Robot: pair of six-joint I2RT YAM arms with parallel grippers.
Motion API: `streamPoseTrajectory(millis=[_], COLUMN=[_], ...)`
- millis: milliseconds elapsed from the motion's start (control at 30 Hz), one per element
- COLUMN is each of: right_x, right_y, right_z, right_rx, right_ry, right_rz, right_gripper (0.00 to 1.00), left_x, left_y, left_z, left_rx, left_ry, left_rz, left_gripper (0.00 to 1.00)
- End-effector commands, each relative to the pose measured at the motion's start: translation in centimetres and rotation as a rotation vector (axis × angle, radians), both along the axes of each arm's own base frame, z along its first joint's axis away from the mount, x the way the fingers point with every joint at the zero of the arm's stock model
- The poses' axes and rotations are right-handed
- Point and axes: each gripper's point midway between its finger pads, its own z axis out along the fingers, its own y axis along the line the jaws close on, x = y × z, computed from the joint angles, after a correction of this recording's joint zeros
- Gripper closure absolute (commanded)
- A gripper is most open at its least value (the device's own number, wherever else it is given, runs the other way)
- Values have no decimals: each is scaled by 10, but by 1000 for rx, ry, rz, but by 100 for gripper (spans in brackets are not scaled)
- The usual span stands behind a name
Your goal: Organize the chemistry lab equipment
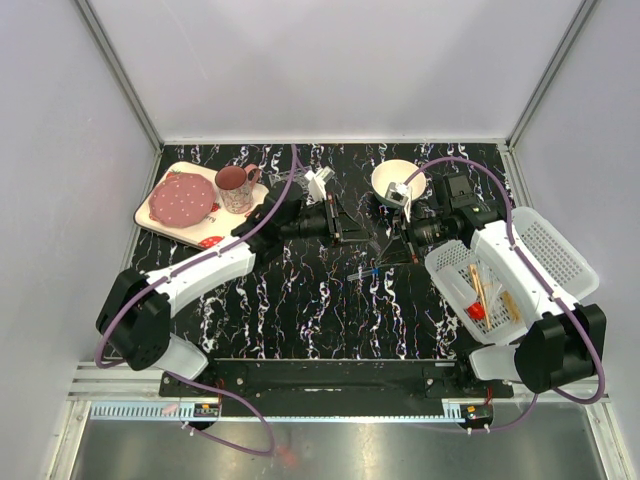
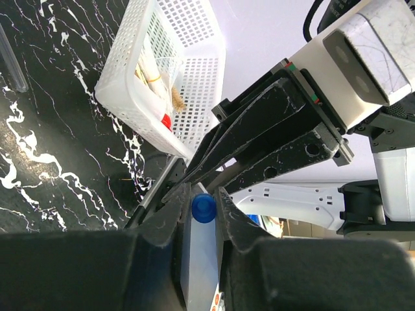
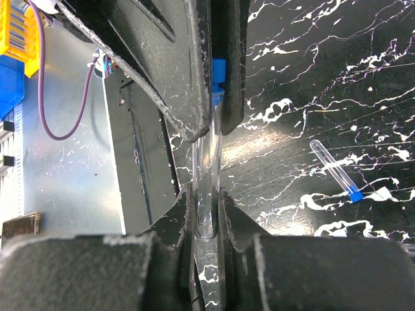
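A thin clear blue-capped tube (image 3: 207, 162) is held level above the table's middle between both grippers. My left gripper (image 2: 198, 194) is shut on its blue cap (image 2: 203, 208). My right gripper (image 3: 207, 201) is shut on its rounded clear end. In the top view the left gripper (image 1: 362, 232) and the right gripper (image 1: 392, 240) meet tip to tip. A second blue-capped tube (image 3: 334, 170) lies on the table just in front of them, also seen in the top view (image 1: 365, 271). The white basket (image 1: 545, 240) holds tan wooden sticks (image 1: 480, 285) and a small red-tipped piece (image 1: 476, 311).
A cream bowl (image 1: 395, 178) stands behind the right gripper. A pink mug (image 1: 236, 187) and a dotted plate (image 1: 183, 198) sit on a tray (image 1: 150, 215) at the back left. The white basket (image 2: 194, 71) lies over the right arm's side.
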Motion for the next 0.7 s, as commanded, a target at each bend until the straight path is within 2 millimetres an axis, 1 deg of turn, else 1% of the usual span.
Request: streamPoseTrajectory(millis=[0, 67, 100, 133, 167, 200, 233, 267, 333, 367, 400, 433, 467, 500, 533, 567, 600, 633, 667], right_x=[-3, -3, 0, 2, 4, 8, 12, 16, 25, 29, 32, 34, 39, 40, 42, 41, 42, 42, 39], right_y=[4, 4, 4, 3, 3, 2, 0, -1, -9, -12, -17, -20, -28, -31, -35, -38, -43, -45, -47], right_z=[11, 11, 10, 10, 11, 10, 10, 14, 13, 15, 16, 18, 22, 23, 24, 22, 27, 26, 23], right_rx=[28, 24, 16, 10, 6, -15, -30, -42, -84, -93, -103, -103, -99, -93, -87, -86, -76, -75, -75], right_ry=[-35, -27, -27, -23, -20, -26, -30, -42, -71, -81, -96, -104, -115, -117, -121, -113, -137, -142, -139], right_rz=[21, 14, 3, -8, -19, -38, -57, -74, -121, -142, -163, -177, -211, -229, -246, -261, -280, -288, -294], right_gripper=[96, 93, 87, 72, 53, 42, 34, 20, 11, 8, 7, 6, 6, 5, 5, 5, 4, 3, 3], left_x=[1, 1, 2, 2, 3, 7, 12, 16, 37, 47, 64, 77, 87, 98, 118, 131, 142, 160, 172], left_y=[-4, -4, -3, -2, -1, 2, 5, 10, 26, 36, 51, 60, 72, 82, 99, 112, 121, 134, 145], left_z=[25, 24, 24, 23, 22, 21, 20, 13, 10, -2, -7, -4, -23, -27, -21, -39, -42, -33, -51], left_rx=[-76, -72, -70, -66, -56, -47, -34, -4, 35, 90, 124, 152, 224, 257, 288, 361, 398, 433, 504], left_ry=[-66, -64, -65, -69, -69, -73, -86, -71, -92, -67, -71, -116, -77, -79, -125, -96, -105, -159, -131], left_rz=[12, 13, 16, 18, 32, 46, 59, 78, 129, 164, 214, 241, 276, 306, 350, 391, 418, 451, 479], left_gripper=[86, 89, 89, 89, 89, 89, 89, 89, 89, 89, 89, 89, 89, 89, 89, 89, 89, 89, 89])
